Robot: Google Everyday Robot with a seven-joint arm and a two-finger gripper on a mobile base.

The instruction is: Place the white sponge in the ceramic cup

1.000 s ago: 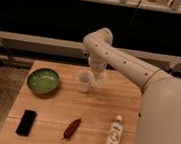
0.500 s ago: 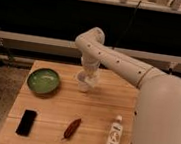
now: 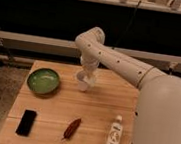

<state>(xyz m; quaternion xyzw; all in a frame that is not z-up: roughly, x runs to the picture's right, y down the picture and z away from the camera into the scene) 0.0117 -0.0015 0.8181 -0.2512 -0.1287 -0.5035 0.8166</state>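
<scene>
While end effector (image 3: 87, 75) hangs directly over ceramic cup (image 3: 82, 84) at worktop (image 3: 98, 114) rear centre, grip state cannot be told; white sponge not separately visible, presumably at cup mouth. Risk: off-centre release catches rim, sponge falls onto worktop; wrist too low knocks light cup over.

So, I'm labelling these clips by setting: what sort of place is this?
Probably an indoor lab or office test area: a wooden table with a green bowl and white bottle, and railings against darkness. The gripper is at the ceramic cup.
</scene>
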